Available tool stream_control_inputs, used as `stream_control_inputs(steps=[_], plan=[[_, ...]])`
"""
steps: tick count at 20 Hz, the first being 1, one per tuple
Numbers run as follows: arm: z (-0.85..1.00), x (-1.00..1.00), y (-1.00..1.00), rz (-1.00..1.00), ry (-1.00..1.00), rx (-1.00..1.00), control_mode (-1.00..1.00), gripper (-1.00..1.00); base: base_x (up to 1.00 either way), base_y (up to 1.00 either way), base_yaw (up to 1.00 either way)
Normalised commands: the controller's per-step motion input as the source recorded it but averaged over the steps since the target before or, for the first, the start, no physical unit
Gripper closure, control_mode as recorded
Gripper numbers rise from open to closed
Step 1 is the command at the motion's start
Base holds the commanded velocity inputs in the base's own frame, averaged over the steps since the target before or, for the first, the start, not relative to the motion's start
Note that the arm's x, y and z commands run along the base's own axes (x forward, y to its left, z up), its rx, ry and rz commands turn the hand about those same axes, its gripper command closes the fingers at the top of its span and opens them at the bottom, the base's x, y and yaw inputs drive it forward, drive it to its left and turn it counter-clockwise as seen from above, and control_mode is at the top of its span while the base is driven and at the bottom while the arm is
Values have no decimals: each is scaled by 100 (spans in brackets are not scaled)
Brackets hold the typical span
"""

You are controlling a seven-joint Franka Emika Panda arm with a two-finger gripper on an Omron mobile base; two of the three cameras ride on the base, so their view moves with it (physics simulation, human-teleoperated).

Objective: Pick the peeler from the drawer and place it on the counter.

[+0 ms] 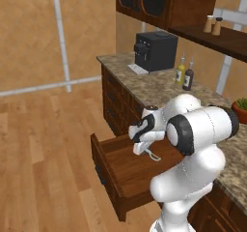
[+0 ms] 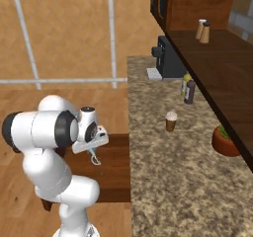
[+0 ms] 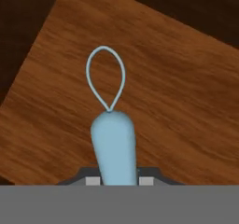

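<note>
My end effector [image 3: 119, 180] grips the peeler [image 3: 112, 143] by its blue handle — loop pointing away, over the open drawer [image 1: 126, 173].

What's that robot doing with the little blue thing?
The white robot arm is holding a peeler by its light blue handle between its fingers. The gripper hangs over the open wooden drawer, with the peeler's light blue loop pointing down toward the drawer floor. The peeler has not reached the speckled counter beside the drawer yet.
</note>
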Motion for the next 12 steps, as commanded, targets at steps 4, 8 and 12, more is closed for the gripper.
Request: stream_control_inputs(steps=[4,8,12], plan=[[100,-48,-45,1,-22,-7,-100,100,0,0,0],[99,-11,-61,-2,-9,-14,-100,100,0,0,0],[96,0,-100,-11,0,-9,-100,100,0,0,0]])
